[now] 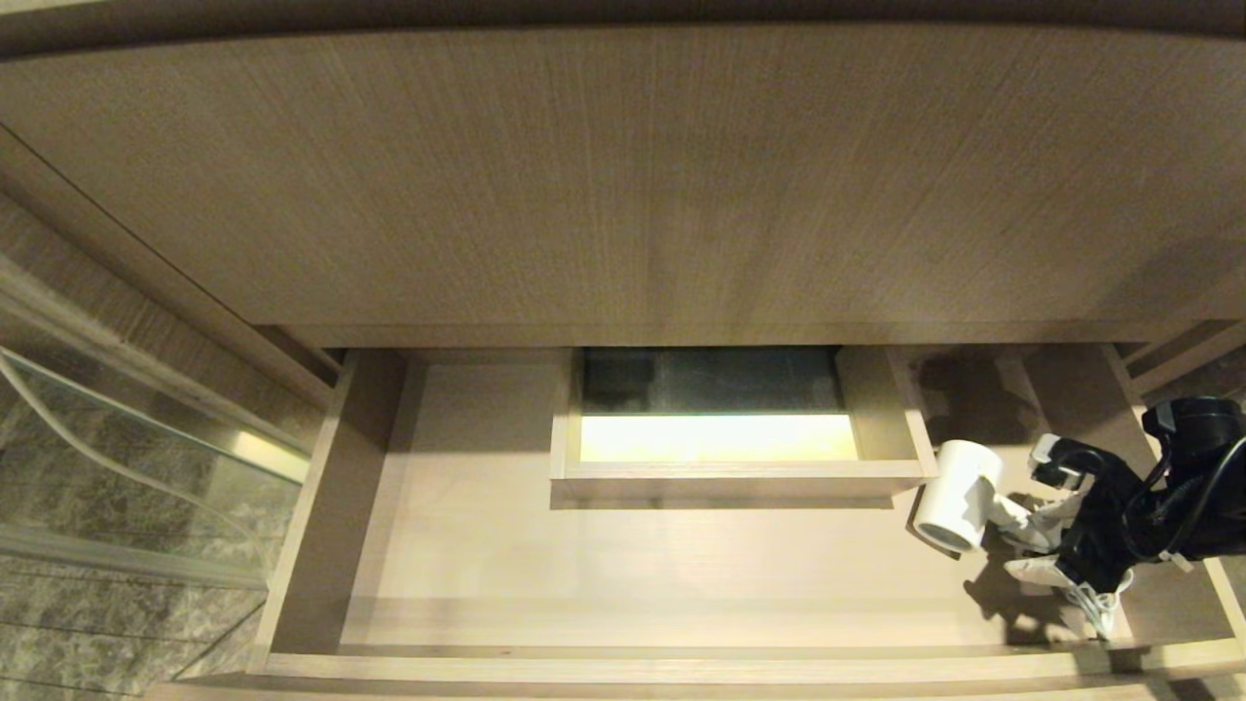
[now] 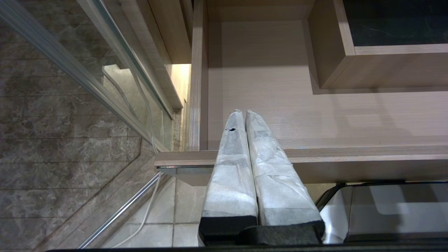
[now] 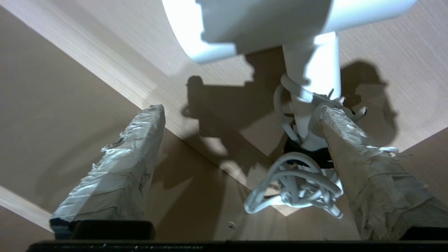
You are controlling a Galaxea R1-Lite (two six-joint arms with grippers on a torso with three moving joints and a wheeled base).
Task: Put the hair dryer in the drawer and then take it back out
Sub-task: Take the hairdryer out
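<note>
The drawer (image 1: 623, 668) stands pulled out, wide and shallow, in light wood grain. On its floor at the right end lies the small white hair dryer (image 1: 959, 497), barrel toward the middle. My right gripper (image 1: 1040, 511) is over its handle, open. In the right wrist view the right gripper (image 3: 239, 109) has its wrapped fingers (image 3: 122, 164) far apart. One finger touches the hair dryer (image 3: 266, 24) low on its handle, beside the bundled white cord (image 3: 297, 189). My left gripper (image 2: 243, 112) is shut and empty, parked over the left front corner of the drawer (image 2: 350, 154).
A boxed cutout (image 1: 720, 428) sits at the drawer's middle back, close to the dryer's barrel. A taller wood-grain panel (image 1: 623, 175) hangs above. A glass panel (image 1: 117, 458) and stone tiles lie to the left. A shiny metal object (image 2: 385, 210) sits below the drawer front.
</note>
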